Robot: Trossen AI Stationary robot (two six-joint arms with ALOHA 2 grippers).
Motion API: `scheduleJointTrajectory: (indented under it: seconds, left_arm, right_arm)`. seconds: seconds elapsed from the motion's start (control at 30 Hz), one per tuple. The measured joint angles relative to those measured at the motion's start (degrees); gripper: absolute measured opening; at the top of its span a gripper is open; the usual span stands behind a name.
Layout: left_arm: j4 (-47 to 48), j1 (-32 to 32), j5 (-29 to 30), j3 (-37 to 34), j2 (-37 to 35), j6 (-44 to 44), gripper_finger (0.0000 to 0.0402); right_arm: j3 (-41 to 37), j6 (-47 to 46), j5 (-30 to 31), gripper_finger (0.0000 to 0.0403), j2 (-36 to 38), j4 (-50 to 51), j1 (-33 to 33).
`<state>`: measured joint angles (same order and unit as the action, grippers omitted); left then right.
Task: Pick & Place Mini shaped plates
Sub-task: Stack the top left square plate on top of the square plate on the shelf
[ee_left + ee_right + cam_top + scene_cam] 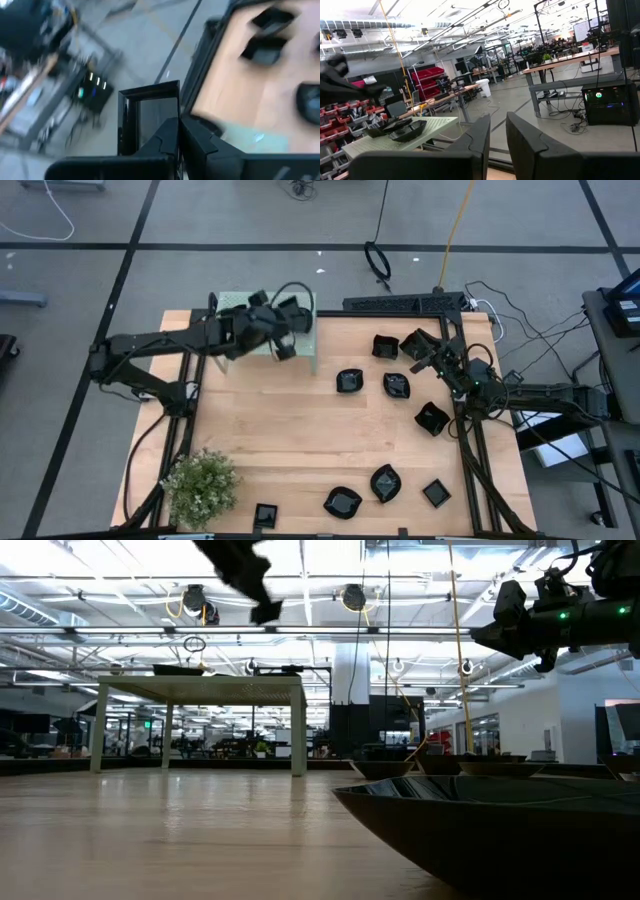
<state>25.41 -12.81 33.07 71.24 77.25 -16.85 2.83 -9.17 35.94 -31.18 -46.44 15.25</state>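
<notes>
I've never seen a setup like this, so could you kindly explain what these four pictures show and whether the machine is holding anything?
It is a robot with two dark arms at a wooden table. One picture looks straight down, one looks level across the tabletop, and two come from cameras on the arms' wrists. The left gripper is raised over a pale green stand at the back; its fingers are shut, and whether they pinch anything is hard to tell. The right gripper hangs raised at the right side, fingers slightly apart and empty. Small glossy black plates lie scattered across the table, and two more rest on the stand. A small potted plant sits at the front left corner.
</notes>
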Motion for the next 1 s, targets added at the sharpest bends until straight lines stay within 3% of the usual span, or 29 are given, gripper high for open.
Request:
scheduleJointTrajectory:
  seconds: [0.27, 0.67, 1.0]
  left_arm:
    - [11.90, -8.59, 1.59, 0.00, 0.04, 13.32, 0.0010]
    - [13.42, -11.34, 1.54, 0.00, 3.17, 28.68, 0.0008]
    - [13.95, -11.77, 1.50, 0.00, 5.90, 30.31, 0.0009]
  right_arm:
    - [-0.02, 0.00, 0.00, 0.0052, 0.00, -0.02, 0.01]
    - [0.00, -0.02, 0.00, 0.0052, -0.02, 0.00, 0.02]
    - [-0.01, 0.00, 0.00, 0.0052, -0.02, -0.01, 0.01]
